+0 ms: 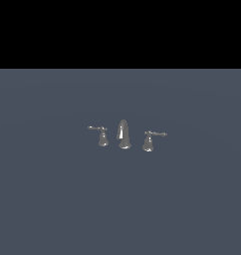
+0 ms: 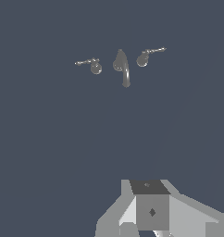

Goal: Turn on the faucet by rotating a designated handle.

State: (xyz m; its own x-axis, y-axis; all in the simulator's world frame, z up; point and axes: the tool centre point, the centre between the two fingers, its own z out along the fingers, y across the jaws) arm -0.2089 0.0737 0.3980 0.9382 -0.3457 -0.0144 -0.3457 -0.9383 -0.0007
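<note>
The faucet (image 1: 123, 134) is a small shiny silver three-piece set standing on a flat grey-blue surface, with a tall tapered spout in the middle. The handle (image 1: 101, 136) is the set's left piece in the exterior view, a bell-shaped base with a thin lever pointing outward to the left. The wrist view looks down on the set: spout (image 2: 122, 67), handle (image 2: 94, 65). My gripper (image 2: 151, 209) shows only as a grey block at that picture's edge, far from the faucet and touching nothing. Its fingertips are out of the picture. The arm does not appear in the exterior view.
The matching right-side handle (image 1: 149, 141) stands on the other side of the spout, its lever pointing outward; it also shows in the wrist view (image 2: 144, 57). The grey-blue surface (image 1: 53, 199) stretches around the set on all sides.
</note>
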